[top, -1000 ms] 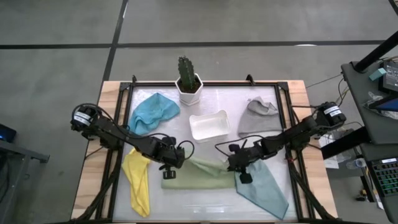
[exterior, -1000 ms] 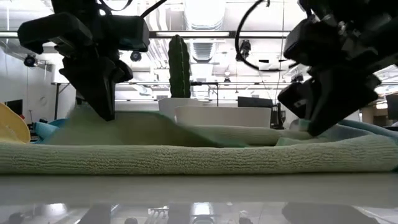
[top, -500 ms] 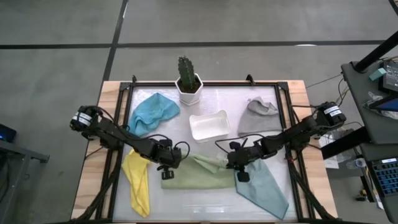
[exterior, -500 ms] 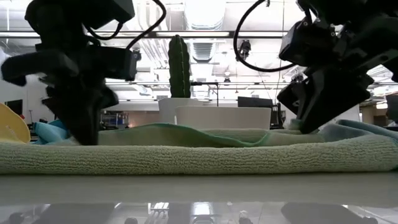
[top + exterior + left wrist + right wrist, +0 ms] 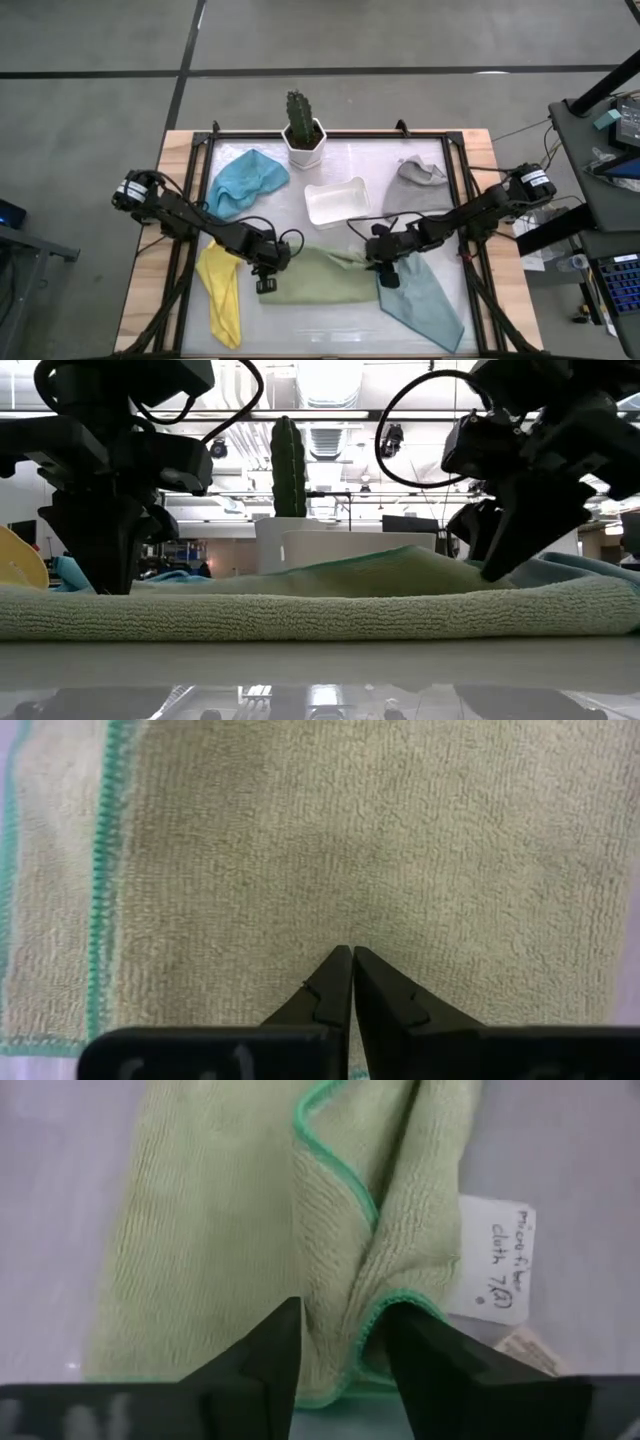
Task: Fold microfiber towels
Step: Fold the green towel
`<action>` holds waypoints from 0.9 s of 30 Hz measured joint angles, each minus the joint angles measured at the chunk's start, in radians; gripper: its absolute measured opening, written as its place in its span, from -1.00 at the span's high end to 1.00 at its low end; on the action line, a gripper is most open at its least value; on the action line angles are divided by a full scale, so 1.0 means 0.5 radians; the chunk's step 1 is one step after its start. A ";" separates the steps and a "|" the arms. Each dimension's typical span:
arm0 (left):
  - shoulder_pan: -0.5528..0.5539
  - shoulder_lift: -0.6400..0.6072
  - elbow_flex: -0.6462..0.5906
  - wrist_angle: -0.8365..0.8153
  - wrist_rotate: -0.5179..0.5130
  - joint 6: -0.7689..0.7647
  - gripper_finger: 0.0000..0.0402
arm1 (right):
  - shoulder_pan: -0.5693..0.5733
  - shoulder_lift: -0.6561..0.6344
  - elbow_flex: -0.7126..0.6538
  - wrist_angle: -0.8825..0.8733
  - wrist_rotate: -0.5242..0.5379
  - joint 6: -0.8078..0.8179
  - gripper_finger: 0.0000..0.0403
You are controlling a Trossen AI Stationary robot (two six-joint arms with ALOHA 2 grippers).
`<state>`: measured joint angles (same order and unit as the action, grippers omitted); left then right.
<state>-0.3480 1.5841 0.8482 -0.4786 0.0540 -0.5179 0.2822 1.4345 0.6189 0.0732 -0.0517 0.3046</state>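
we see the green towel (image 5: 318,282) lying folded at the table's near middle, soft and limp; left gripper (image 5: 263,284) pressed together on it, right gripper (image 5: 388,276) parted over its stitched corner, the best hold

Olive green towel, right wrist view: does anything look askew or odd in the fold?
Yes. The olive green towel is bunched at its end, the teal-stitched edge curling into a ridge between the open fingers of the right gripper rather than lying flat. A white handwritten label sticks out beside it.

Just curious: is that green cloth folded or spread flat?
Folded. The green cloth lies as a narrow doubled band, one layer over another, its edge lumpy near the right gripper.
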 joint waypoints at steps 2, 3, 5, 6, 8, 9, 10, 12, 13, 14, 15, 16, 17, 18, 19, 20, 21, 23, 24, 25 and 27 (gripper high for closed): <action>0.001 0.000 0.000 0.000 0.000 0.000 1.00 | -0.019 0.000 0.000 0.033 -0.001 0.030 0.31; 0.001 0.000 0.000 0.000 0.000 0.000 1.00 | -0.030 0.000 0.000 0.045 -0.001 0.046 0.31; 0.001 0.000 0.000 0.000 0.000 0.000 1.00 | -0.058 0.000 0.001 0.043 -0.002 0.112 0.32; 0.001 0.000 0.000 0.000 -0.001 0.000 1.00 | -0.078 0.000 0.001 0.042 -0.003 0.171 0.33; 0.001 0.000 0.000 0.000 -0.001 0.000 1.00 | -0.117 0.000 0.001 0.043 -0.001 0.287 0.33; 0.001 0.000 0.000 0.000 -0.001 0.000 1.00 | -0.137 0.000 0.001 0.043 -0.002 0.363 0.33; 0.001 0.000 0.000 0.000 -0.001 0.000 1.00 | -0.157 0.000 0.001 0.042 -0.001 0.448 0.33; 0.001 0.000 0.000 0.000 -0.002 0.001 1.00 | -0.196 0.000 0.001 0.042 -0.005 0.656 0.33; 0.001 0.000 0.000 0.001 -0.003 0.001 1.00 | -0.210 0.000 0.001 0.042 -0.007 0.730 0.33; 0.001 0.000 0.000 0.001 -0.006 0.001 1.00 | -0.218 0.000 0.001 0.042 -0.011 0.780 0.33; 0.001 0.000 0.000 0.001 -0.006 0.001 1.00 | -0.226 0.000 0.001 0.042 -0.015 0.816 0.33; 0.001 0.000 0.000 0.001 -0.008 0.001 1.00 | -0.233 0.000 0.001 0.043 -0.017 0.851 0.33; 0.001 0.000 0.000 0.001 -0.008 0.001 1.00 | -0.242 0.000 0.001 0.043 -0.018 0.894 0.33; 0.001 0.000 0.000 0.002 -0.008 0.001 1.00 | -0.251 0.000 0.001 0.043 -0.019 0.926 0.33; 0.001 0.000 0.000 0.002 -0.009 0.001 1.00 | -0.258 0.000 0.001 0.042 -0.020 0.936 0.33; 0.001 0.000 0.000 0.004 -0.010 0.001 1.00 | -0.266 0.000 0.001 0.042 -0.019 0.947 0.33; 0.001 0.000 0.000 0.007 -0.010 0.001 1.00 | -0.271 0.000 0.001 0.039 -0.018 0.967 0.33; 0.001 0.000 0.000 0.009 -0.012 0.001 1.00 | -0.278 -0.001 0.001 0.022 -0.020 0.985 0.33; 0.000 0.000 0.000 0.009 -0.013 0.001 1.00 | -0.279 -0.003 0.001 0.013 -0.033 0.993 0.33; 0.000 0.000 0.000 0.009 -0.012 0.001 1.00 | -0.279 -0.008 0.001 0.007 -0.047 0.997 0.33; -0.001 0.000 -0.003 0.016 -0.013 0.001 1.00 | -0.278 -0.017 0.001 0.011 -0.052 0.999 0.33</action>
<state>-0.3485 1.5840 0.8468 -0.4707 0.0475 -0.5175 0.1432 1.4262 0.6193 0.0785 -0.0779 0.8040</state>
